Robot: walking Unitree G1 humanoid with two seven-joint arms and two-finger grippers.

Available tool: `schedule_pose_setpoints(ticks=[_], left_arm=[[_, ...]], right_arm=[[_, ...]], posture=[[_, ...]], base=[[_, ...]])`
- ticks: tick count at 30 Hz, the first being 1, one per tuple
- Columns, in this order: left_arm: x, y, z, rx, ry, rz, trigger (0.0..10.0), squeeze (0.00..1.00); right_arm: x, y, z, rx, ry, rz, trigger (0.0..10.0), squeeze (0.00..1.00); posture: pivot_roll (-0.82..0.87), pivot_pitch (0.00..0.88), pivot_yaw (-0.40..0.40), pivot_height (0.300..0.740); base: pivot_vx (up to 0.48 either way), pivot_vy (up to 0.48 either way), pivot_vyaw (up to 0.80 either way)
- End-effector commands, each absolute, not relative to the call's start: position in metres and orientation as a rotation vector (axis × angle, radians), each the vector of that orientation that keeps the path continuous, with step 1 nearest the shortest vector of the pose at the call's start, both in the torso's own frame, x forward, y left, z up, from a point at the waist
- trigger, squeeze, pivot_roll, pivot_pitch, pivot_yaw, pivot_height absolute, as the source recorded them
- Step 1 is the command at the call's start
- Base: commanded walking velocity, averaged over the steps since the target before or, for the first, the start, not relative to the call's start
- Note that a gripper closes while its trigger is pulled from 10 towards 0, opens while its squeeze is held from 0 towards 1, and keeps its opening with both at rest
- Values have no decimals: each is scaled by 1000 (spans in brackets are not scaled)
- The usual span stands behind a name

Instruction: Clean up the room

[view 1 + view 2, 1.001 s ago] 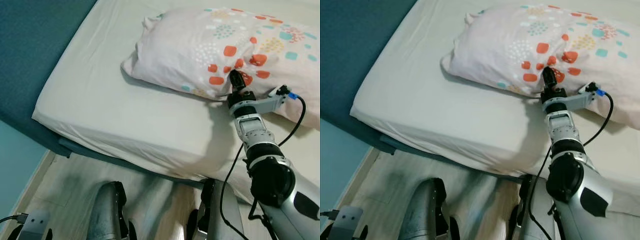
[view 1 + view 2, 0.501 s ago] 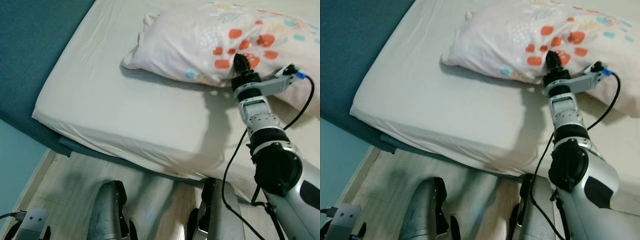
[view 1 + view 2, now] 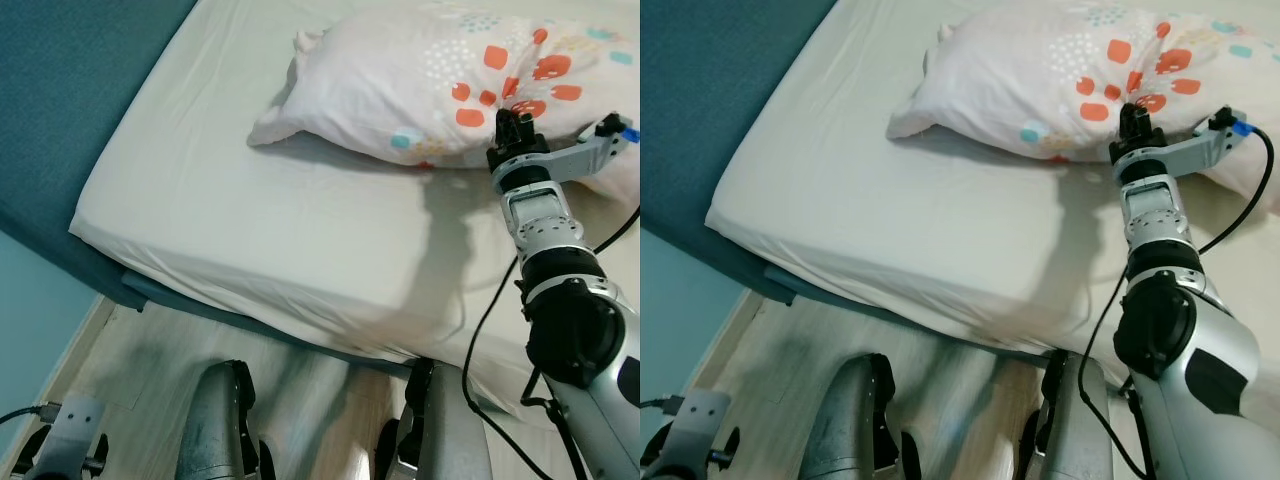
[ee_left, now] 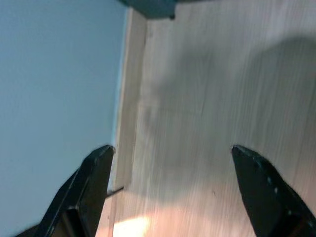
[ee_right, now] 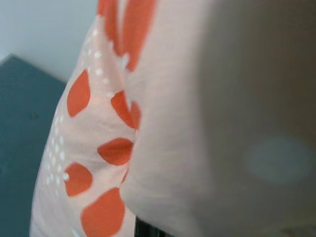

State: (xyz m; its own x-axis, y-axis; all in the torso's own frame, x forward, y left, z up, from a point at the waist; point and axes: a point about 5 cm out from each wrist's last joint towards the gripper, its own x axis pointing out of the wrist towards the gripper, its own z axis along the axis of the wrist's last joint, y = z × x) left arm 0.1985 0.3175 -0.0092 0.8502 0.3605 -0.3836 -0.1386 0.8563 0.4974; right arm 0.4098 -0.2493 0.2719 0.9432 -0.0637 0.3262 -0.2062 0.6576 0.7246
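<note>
A white pillow [image 3: 400, 80] with orange and teal spots lies at the far right of the bed [image 3: 250, 220], which has a cream sheet. My right gripper [image 3: 512, 120] reaches out over the mattress and is shut on the pillow's near edge, its black fingers buried in the fabric. In the right wrist view the bunched pillow [image 5: 197, 123] sits right up against the camera. My left gripper [image 4: 172, 148] hangs open beside my leg, above the wooden floor, with nothing between its fingers.
A teal padded bed frame [image 3: 70, 90] runs along the left of the mattress. Below the bed's near edge is the light wooden floor [image 3: 130, 370], where my legs [image 3: 215, 420] stand. A pale blue wall [image 3: 25, 320] with a skirting board lies at the left.
My right gripper has moved right and away from me, holding the pillow's edge, and that edge has shifted right with it. The left arm still hangs.
</note>
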Motion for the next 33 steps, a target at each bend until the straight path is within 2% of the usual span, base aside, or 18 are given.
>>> schedule_pose_setpoints(ticks=[1, 5, 6, 8, 9, 12, 16, 20, 26, 33], left_arm=[[190, 313, -21, 465, 558, 277, 10000, 0], [204, 308, -18, 445, 541, 284, 10000, 0], [214, 304, -15, 426, 525, 291, 10000, 0], [214, 304, -15, 426, 525, 291, 10000, 0], [236, 298, -4, 378, 485, 321, 10000, 0], [243, 297, 0, 362, 471, 332, 10000, 0], [273, 300, 25, 318, 402, 396, 10000, 0], [276, 300, 26, 309, 419, 405, 10000, 0], [274, 296, 20, 272, 466, 418, 10000, 0], [270, 279, 7, 255, 486, 352, 10000, 0]], right_arm=[[410, -247, 271, 791, -328, 106, 0, 0], [412, -229, 274, 716, -326, 220, 0, 0], [412, -215, 274, 692, -322, 299, 0, 0], [412, -215, 274, 692, -322, 299, 0, 0], [409, -195, 269, 654, -323, 394, 0, 0], [407, -191, 266, 650, -324, 411, 0, 0], [396, -197, 243, 643, -283, 370, 0, 0], [393, -200, 240, 634, -280, 358, 0, 0], [388, -201, 244, 617, -289, 362, 0, 0], [378, -183, 254, 561, -298, 457, 0, 0]], posture=[[226, 230, -7, 410], [199, 187, -10, 410], [179, 154, -12, 410], [179, 154, -12, 410], [149, 103, -18, 415], [149, 103, -18, 420], [129, 40, -28, 440], [123, 28, -27, 450], [114, 13, -25, 470], [102, 0, -36, 500]], base=[[0, 0, 0], [0, 0, 0], [0, 0, 0], [0, 0, 0], [0, 0, 0], [0, 0, 0], [0, 0, 0], [0, 0, 0], [-477, 0, 0], [-69, 0, 0]])
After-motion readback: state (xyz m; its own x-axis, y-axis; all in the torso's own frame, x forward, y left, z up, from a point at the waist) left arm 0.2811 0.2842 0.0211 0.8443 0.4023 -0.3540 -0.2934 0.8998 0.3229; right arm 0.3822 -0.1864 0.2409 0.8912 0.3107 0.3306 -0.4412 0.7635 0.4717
